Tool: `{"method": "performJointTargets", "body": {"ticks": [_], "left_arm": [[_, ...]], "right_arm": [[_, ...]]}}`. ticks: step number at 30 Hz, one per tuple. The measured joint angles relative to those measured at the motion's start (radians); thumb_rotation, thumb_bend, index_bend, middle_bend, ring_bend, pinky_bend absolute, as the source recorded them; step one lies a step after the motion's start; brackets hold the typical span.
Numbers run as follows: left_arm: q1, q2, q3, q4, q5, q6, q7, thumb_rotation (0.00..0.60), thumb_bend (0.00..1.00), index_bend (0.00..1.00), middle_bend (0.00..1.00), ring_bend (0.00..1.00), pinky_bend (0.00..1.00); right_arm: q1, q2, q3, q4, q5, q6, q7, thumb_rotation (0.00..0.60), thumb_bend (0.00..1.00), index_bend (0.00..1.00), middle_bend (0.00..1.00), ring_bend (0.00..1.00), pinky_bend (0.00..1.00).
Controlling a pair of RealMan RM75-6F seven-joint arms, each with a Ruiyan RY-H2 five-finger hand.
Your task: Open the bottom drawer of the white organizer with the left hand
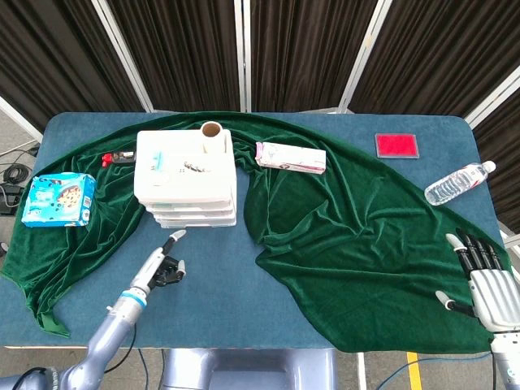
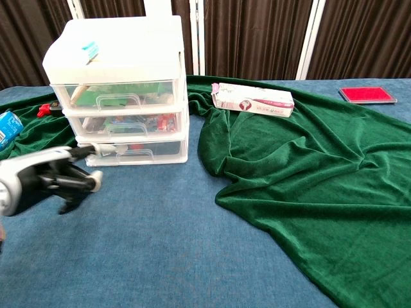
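The white organizer (image 1: 185, 180) stands at the table's back left on a green cloth; its three clear drawers face me in the chest view. The bottom drawer (image 2: 131, 152) is closed, its handle (image 2: 136, 154) at the middle of its front. My left hand (image 2: 56, 178) hovers low in front of the organizer's left side. It holds nothing; one finger (image 2: 90, 149) stretches toward the bottom drawer's left end, just short of it. From the head view the left hand (image 1: 164, 260) lies just in front of the organizer. My right hand (image 1: 486, 280) rests open at the front right edge.
A green velvet cloth (image 1: 341, 219) covers much of the table. A pink-and-white box (image 1: 290, 157), a red pad (image 1: 396, 145) and a water bottle (image 1: 457, 184) lie toward the back and right. A blue cookie pack (image 1: 58, 200) lies at the left, a cardboard roll (image 1: 213, 132) on top of the organizer.
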Motion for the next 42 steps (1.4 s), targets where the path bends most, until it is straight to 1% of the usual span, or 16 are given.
{"method": "performJointTargets", "body": {"ticks": [6, 15, 33, 42], "left_arm": [[-0.052, -0.086, -0.021, 0.071, -0.094, 0.005, 0.061, 0.600, 0.73, 0.00, 0.88, 0.82, 0.82], [-0.099, -0.160, -0.053, 0.161, -0.177, 0.021, 0.108, 0.600, 0.73, 0.00, 0.88, 0.82, 0.82], [-0.150, -0.218, -0.082, 0.242, -0.247, -0.012, 0.142, 0.600, 0.73, 0.00, 0.88, 0.82, 0.82], [-0.159, -0.235, -0.102, 0.280, -0.258, -0.052, 0.113, 0.600, 0.73, 0.00, 0.88, 0.82, 0.82]], "right_arm": [[0.000, 0.008, 0.000, 0.004, -0.002, 0.001, 0.025, 0.600, 0.06, 0.06, 0.00, 0.00, 0.00], [0.003, 0.009, 0.002, 0.010, 0.003, -0.007, 0.037, 0.600, 0.06, 0.06, 0.00, 0.00, 0.00], [0.005, 0.008, 0.001, 0.013, 0.001, -0.009, 0.041, 0.600, 0.06, 0.06, 0.00, 0.00, 0.00], [0.007, 0.006, -0.001, 0.013, -0.001, -0.013, 0.036, 0.600, 0.06, 0.06, 0.00, 0.00, 0.00]]}}
